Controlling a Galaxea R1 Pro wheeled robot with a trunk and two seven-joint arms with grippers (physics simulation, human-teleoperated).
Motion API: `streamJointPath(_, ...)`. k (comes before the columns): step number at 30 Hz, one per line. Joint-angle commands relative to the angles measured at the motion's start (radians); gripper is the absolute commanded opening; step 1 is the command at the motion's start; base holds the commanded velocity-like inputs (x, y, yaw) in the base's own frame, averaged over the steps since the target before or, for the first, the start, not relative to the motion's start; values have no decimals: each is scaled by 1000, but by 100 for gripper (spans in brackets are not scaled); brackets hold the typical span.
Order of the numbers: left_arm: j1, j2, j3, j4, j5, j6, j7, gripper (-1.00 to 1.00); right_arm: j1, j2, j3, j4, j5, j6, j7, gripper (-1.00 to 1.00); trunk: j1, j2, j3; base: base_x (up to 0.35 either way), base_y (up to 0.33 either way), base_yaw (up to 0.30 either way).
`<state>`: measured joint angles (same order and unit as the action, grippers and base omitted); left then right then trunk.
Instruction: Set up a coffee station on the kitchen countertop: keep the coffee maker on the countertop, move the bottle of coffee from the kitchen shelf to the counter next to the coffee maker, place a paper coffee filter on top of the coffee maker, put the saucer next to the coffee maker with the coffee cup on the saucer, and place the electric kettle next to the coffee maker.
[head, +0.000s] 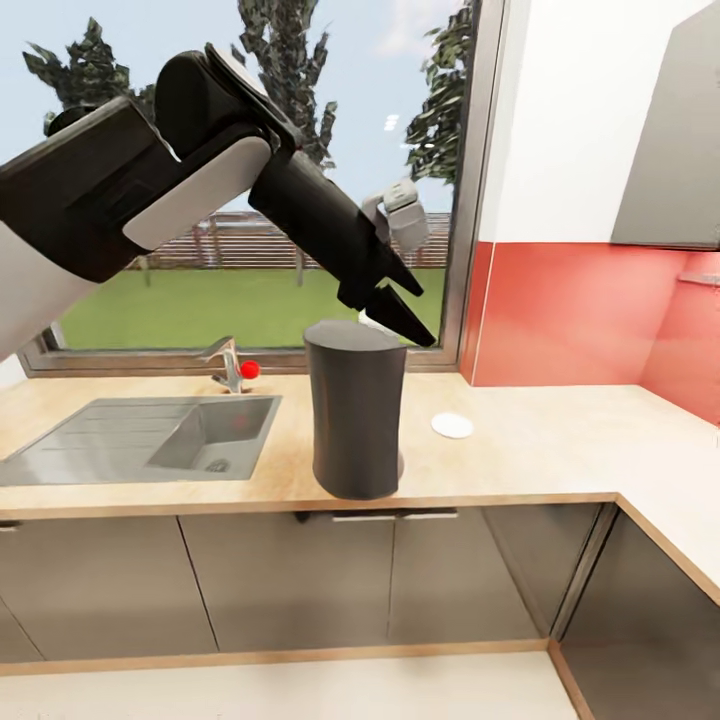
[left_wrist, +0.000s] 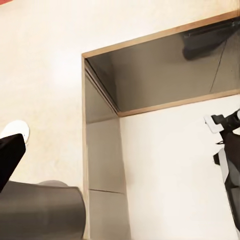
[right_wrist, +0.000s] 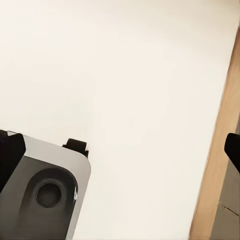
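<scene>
Hovering just above the coffee maker (head: 356, 408), the left end effector (head: 398, 312) is open and holds nothing. The maker stands near the table's (head: 540, 440) front edge, right of the sink (head: 140, 435), with the saucer (head: 452, 425) lying flat nearby. The paper coffee filter would be featherlight and crushable, so a gentle hold at its rim suits. The right end effector is open, not clenched.
</scene>
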<state>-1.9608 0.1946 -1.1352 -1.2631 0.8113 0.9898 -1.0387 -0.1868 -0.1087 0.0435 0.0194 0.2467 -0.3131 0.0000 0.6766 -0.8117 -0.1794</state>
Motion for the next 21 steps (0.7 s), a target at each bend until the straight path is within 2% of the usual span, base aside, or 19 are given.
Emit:
streamJointPath(1, -2, 1, -2, -1, 3, 4, 0, 100, -1, 0, 4, 2, 0, -4, 0, 100, 0, -1, -2, -329, 0, 0)
streamJointPath(8, 33, 2, -2, -15, 3, 4, 0, 100, -1, 0, 4, 2, 0, -4, 0, 100, 0, -1, -2, -333, 0, 0)
streamJointPath(13, 104, 6, -2, -38, 3, 0, 1, 100, -1, 0, 4, 2, 0, -4, 0, 100, 0, -1, -2, -224, 0, 0)
streamJointPath(17, 213, 25, -2, -54, 3, -7, 2, 100, -2, 0, 4, 2, 0, -4, 0, 100, 0, -1, -2, -65, 0, 0)
streamJointPath(18, 277, 37, -2, -60, 3, -24, 3, 100, -2, 0, 4, 2, 0, -4, 0, 100, 0, -1, -2, -29, 0, 0)
streamJointPath(19, 312, 45, -2, -64, 3, -38, 3, 100, -2, 0, 4, 2, 0, -4, 0, 100, 0, -1, -2, -23, 0, 0)
streamJointPath(20, 395, 64, -2, -83, 4, -88, 3, 100, -2, 0, 4, 2, 0, -5, 0, 100, 0, -1, -2, -15, 0, 0)
streamJointPath(21, 544, 94, -2, -123, 4, -181, 4, 100, -1, 0, 4, 2, 0, -4, 0, 100, 0, -1, -2, -6, 0, 0)
